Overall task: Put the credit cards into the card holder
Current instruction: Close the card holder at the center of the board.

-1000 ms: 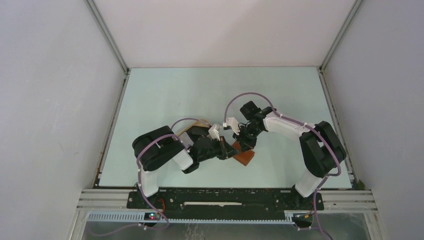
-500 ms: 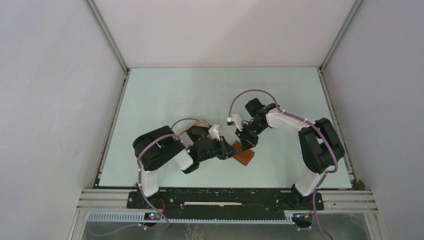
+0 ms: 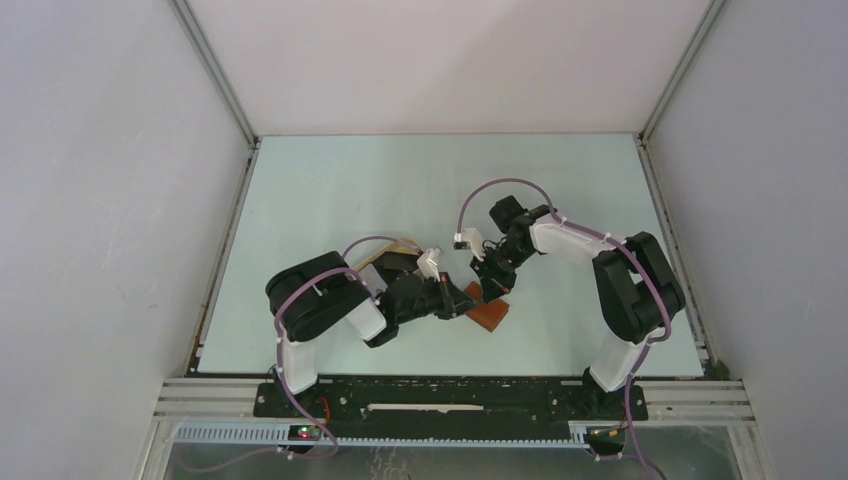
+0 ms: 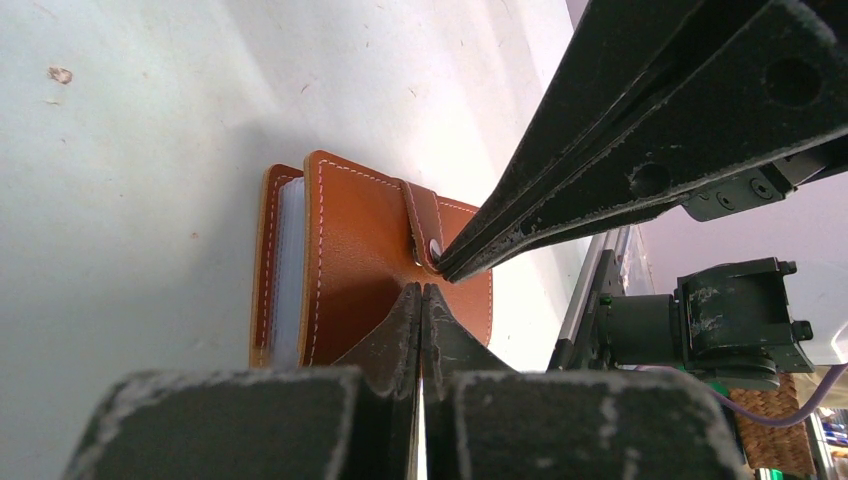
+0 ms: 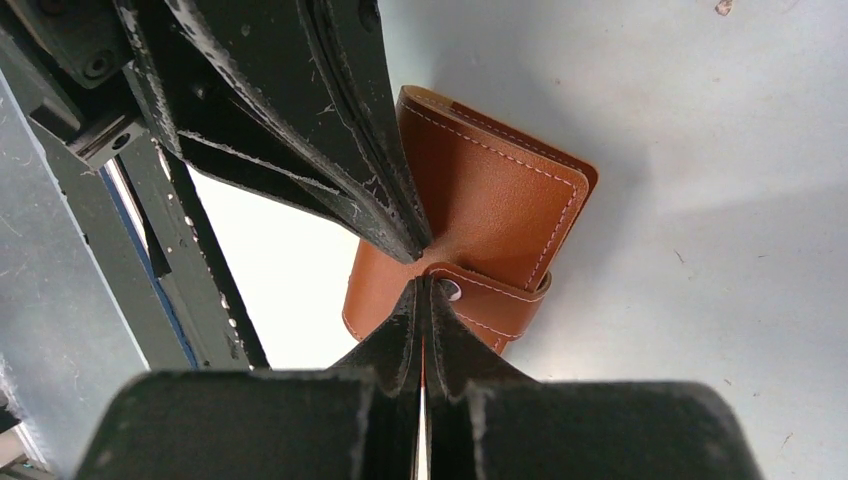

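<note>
1. At the counter's (image 3: 400, 180) near middle lies the holder (image 5: 490, 190), shut, its strap (image 5: 495, 300) seemingly snapped.
2. Both claws are clenched and empty: the left claw (image 4: 421, 300) presses the cover (image 4: 355, 240), and the right claw (image 5: 424, 295) sits at the stud (image 5: 452, 291).
3. Pin the cover firmly with the left; pry under the strap's edge with the right, lifting gently.
4. Cards in view in the tray by the left arm.

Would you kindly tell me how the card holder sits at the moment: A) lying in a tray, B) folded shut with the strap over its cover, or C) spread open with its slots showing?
B: both wrist views show the card holder folded, its strap wrapped over the cover, with the left claw and right claw shut, tips beside the strap.
</note>
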Available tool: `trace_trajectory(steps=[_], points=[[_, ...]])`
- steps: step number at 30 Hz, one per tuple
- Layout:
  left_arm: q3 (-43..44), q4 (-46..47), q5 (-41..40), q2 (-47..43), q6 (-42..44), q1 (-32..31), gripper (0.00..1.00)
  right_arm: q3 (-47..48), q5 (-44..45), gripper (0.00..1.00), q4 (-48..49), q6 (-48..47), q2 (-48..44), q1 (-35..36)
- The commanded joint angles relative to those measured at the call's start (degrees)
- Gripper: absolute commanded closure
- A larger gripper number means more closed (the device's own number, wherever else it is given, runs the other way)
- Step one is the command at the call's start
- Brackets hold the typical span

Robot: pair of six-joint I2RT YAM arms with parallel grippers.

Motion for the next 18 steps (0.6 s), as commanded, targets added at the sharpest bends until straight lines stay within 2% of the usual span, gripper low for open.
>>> trace_trajectory(steps=[1, 18], points=[[-0.8, -2.5, -1.6, 1.3, 1.3, 0.5, 1.00, 1.5, -3.5, 1.00, -0.5, 2.1, 1.2, 1.0], [-1.0, -2.1, -1.4, 1.3, 1.3, 0.5, 1.00, 2.4, 1.2, 1.00, 0.9, 5.6, 4.1, 0.9]])
